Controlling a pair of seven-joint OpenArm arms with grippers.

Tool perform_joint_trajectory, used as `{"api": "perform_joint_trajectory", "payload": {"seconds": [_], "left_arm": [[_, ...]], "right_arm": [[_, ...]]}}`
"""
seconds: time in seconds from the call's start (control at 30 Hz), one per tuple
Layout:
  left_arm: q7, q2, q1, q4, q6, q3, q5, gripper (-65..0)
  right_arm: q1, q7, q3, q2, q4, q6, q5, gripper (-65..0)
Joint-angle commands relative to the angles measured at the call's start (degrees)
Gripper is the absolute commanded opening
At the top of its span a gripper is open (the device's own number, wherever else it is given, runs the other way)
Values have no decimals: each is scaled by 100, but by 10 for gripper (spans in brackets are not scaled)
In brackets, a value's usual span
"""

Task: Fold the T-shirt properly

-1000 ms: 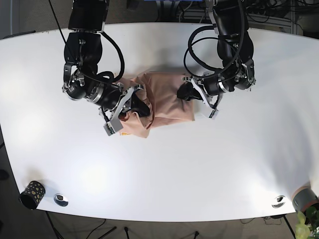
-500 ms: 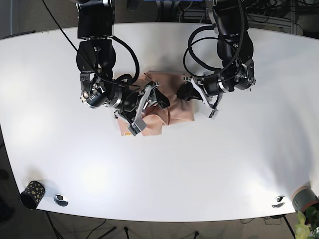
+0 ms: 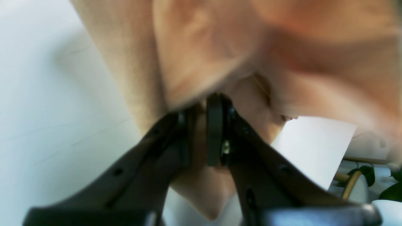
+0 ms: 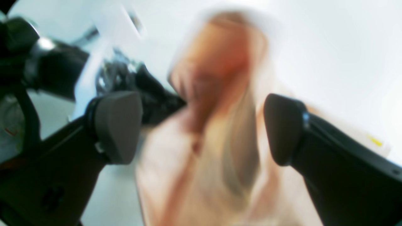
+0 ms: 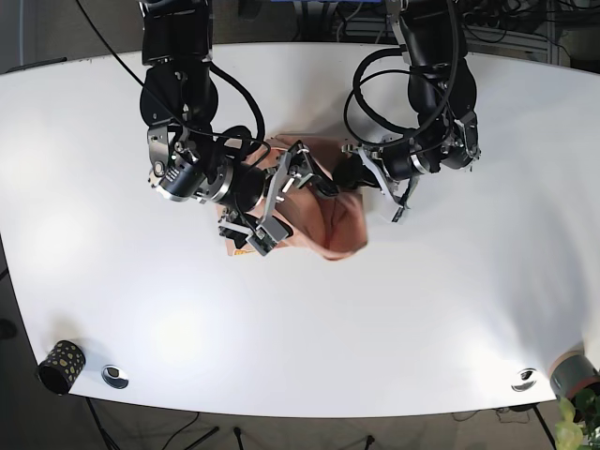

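- The base view is sharp and evenly lit from above; the white table (image 5: pixel 394 309) shows soft glare patches and only faint shadows under the arms.
- The right wrist view is heavily blurred: the peach shirt (image 4: pixel 216 125) smears into streaks, and its background is washed out.
- The left wrist view is soft too; the shirt (image 3: pixel 282 47) up close is out of focus.

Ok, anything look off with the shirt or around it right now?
The T-shirt is bunched into an uneven lump between both arms, not a flat fold. The left gripper is clamped on fabric; the right gripper is open. Nothing looks torn.
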Motion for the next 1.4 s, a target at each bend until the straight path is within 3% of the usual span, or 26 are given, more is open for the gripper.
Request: {"api": "perform_joint_trajectory", "payload": {"seconds": [0.0, 0.23, 0.47, 0.57, 0.73, 0.9, 1.13, 1.3, 1.37], "left_arm": [[132, -3, -58, 243, 34, -13, -101, -587], [150, -416, -31, 903, 34, -21, -629, -587], [150, -1427, 215, 1008, 34, -65, -1314, -587], [150, -1805, 206, 982, 34, -285, -1358, -587], [150, -2148, 197, 991, 34, -611, -1376, -587], [150, -2288, 83, 1008, 34, -611, -1385, -587], [150, -2297, 30, 1008, 34, -602, -1350, -587], [150, -2315, -58, 1026, 34, -197, -1350, -587], [150, -2315, -102, 1184, 34, 49, -1323, -587]], "right_arm": [[53, 134, 3, 117, 288, 32, 142, -76], [-351, 134, 496, 188, 481, 41, 160, -76], [-624, 134, 513, 205, 472, 41, 142, -90], [-668, 143, 478, 161, 446, 41, 99, -143], [-641, 170, 144, -50, -178, 41, 81, -320], [-545, 653, -603, -103, -811, -3, 90, -461], [-325, 1040, -1825, -155, -1462, -12, 90, -471], [-360, 1040, -1570, -129, -1084, -12, 107, -471], [-430, 1031, -1342, 38, -811, -12, 116, -471]]}}
